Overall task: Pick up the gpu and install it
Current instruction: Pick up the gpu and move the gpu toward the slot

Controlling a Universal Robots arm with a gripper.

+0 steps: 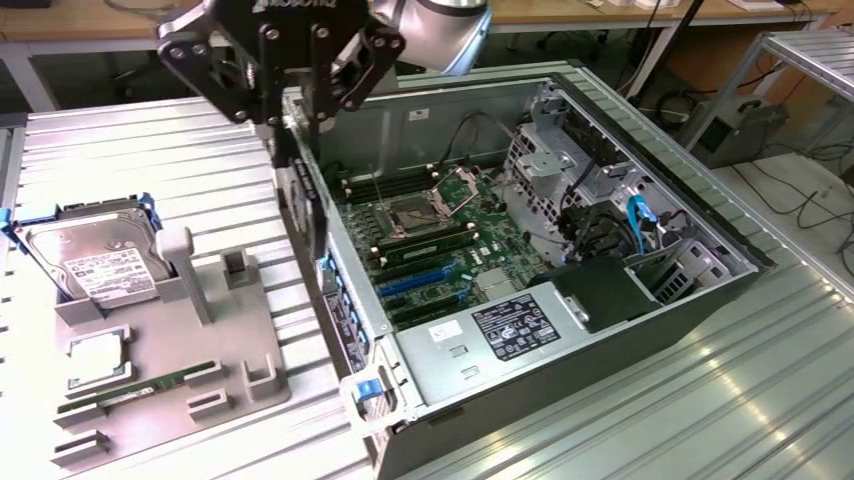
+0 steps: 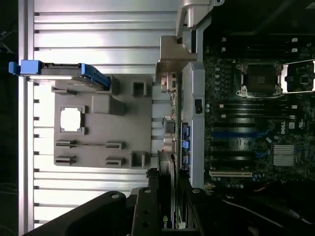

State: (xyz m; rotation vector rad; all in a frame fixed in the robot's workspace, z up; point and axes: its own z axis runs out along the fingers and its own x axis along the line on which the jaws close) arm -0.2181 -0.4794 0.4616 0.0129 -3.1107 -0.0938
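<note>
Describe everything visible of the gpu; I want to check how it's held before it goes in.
The gpu is a thin, flat black card seen almost edge-on. It hangs upright from the gripper, which clamps its upper end; a small green mark shows on it near the clamp in the wrist view. It is off the grey holder tray and hangs at the rear wall of the open computer case, not seated in any slot of the motherboard. Its bracket cannot be made out.

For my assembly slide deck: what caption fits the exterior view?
End effector holds the gpu upright at the edge of the open computer case, beside the parts fixture.
</note>
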